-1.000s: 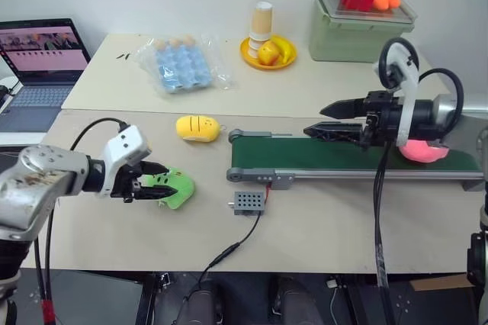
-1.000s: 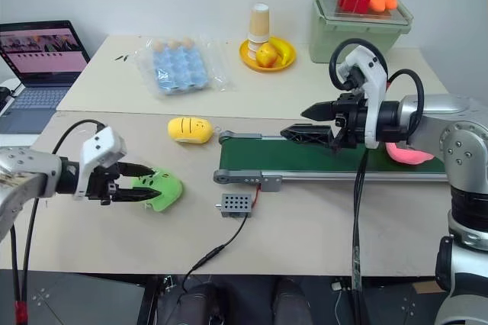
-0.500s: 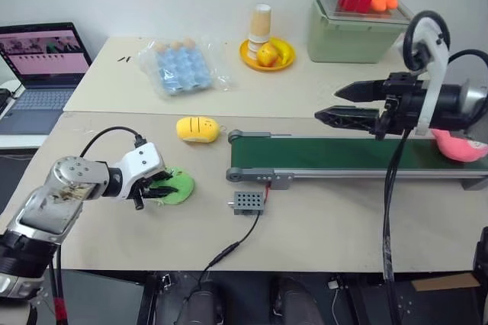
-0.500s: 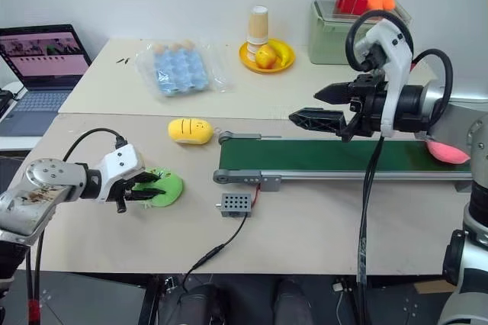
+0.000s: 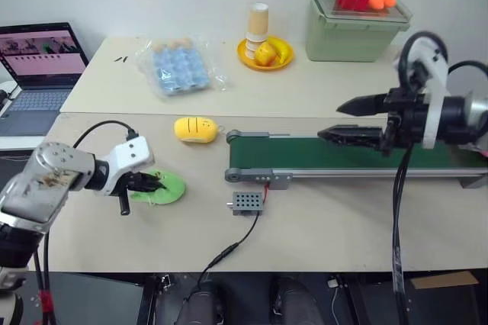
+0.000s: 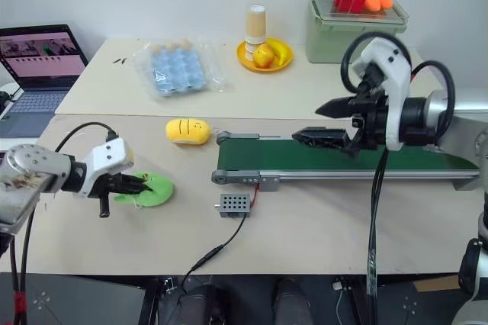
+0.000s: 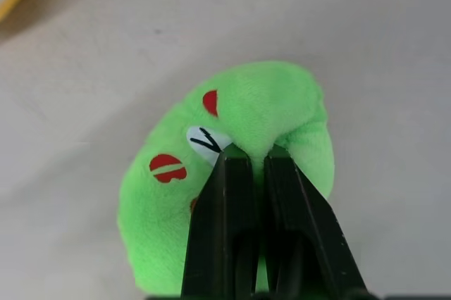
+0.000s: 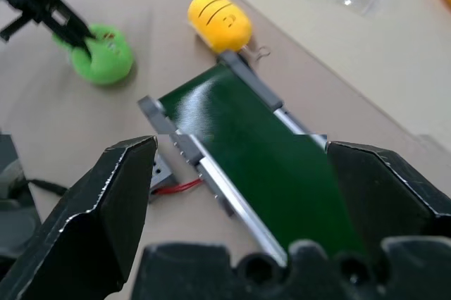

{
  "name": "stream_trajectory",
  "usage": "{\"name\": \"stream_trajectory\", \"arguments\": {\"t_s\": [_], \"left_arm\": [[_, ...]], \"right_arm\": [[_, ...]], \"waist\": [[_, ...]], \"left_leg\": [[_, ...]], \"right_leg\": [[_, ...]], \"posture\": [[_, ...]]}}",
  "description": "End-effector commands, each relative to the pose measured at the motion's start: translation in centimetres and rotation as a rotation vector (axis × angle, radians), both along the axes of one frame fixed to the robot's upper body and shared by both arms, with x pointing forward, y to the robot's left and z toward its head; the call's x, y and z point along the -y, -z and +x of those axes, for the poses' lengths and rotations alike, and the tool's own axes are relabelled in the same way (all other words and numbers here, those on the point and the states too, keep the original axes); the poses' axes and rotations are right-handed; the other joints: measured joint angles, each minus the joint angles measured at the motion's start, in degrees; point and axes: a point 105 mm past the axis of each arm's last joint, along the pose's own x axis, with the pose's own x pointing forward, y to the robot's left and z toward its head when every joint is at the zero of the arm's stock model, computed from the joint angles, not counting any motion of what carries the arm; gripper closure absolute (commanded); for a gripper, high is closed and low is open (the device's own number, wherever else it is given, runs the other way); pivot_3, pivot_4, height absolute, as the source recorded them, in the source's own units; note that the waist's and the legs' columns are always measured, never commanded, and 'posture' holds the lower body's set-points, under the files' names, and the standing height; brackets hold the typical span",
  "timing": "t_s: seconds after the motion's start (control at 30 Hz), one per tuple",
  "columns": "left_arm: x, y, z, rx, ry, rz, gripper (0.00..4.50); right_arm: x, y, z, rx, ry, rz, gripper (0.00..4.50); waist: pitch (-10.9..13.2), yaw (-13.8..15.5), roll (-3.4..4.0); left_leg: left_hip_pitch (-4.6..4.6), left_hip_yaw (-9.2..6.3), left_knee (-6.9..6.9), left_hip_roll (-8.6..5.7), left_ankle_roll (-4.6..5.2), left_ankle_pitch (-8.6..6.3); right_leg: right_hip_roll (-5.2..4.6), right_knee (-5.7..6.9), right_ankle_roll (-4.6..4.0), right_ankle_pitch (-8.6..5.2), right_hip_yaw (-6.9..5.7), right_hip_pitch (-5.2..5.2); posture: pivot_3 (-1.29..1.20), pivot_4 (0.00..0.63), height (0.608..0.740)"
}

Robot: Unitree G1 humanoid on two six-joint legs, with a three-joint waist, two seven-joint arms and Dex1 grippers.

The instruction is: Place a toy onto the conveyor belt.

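Left wrist view: left gripper [image 7: 252, 153] pinching green toy [image 7: 239, 103]; right wrist view: right gripper [image 5: 345, 119] agape above conveyor belt [image 5: 305, 154]

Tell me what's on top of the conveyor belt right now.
The visible stretch of the conveyor belt carries no toy; the open right gripper hovers above it. That arm covers the belt's far right end, so anything there can't be seen.

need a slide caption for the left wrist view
Left gripper shut on a fold of the green plush toy lying on the beige table.
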Motion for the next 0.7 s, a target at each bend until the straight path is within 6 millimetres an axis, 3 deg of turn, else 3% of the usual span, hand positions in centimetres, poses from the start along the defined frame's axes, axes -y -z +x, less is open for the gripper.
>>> {"name": "stream_trajectory", "arguments": {"t_s": [0.03, 0.27, 0.4, 0.7], "left_arm": [[2.6, -3.8, -0.2, 0.072, 0.091, -0.076, 4.46], [8.8, -7.2, -0.2, 0.141, 0.268, -0.201, 4.46], [11.3, -7.2, 0.9, 0.196, 0.326, -0.192, 4.46], [14.5, -6.0, 3.2, 0.299, 0.442, -0.115, 4.46]], "right_arm": [[-0.1, -0.2, -0.7, 0.03, -0.029, -0.012, 0.0], [-0.3, 1.1, -1.2, -0.002, -0.03, -0.009, 0.0], [-0.5, 1.2, -1.8, -0.005, -0.025, 0.007, 0.0], [-0.3, 0.8, -2.6, 0.016, 0.02, 0.024, 0.0]], "waist": [[0.0, 0.0, 0.0], [0.0, 0.0, -0.06], [0.0, 0.0, -0.06], [0.0, -0.1, -0.07]], "left_leg": [[0.0, 0.01, 0.0, -0.01, 0.02, -0.01], [-0.17, -0.01, 0.09, -0.1, 0.08, -0.04], [-0.07, -0.02, 0.15, -0.18, 0.08, -0.04], [-0.04, -0.01, 0.14, -0.17, 0.08, -0.03]], "right_leg": [[0.0, 0.0, 0.0, 0.0, 0.01, 0.0], [0.02, 0.04, 0.14, 0.06, -0.03, 0.02], [0.01, 0.01, 0.15, 0.07, 0.0, 0.11], [0.02, 0.01, 0.13, 0.08, 0.04, 0.1]], "posture": [[0.0, 0.15, 0.734], [0.0, 0.15, 0.734], [0.0, 0.15, 0.734], [0.0, 0.15, 0.734]]}}
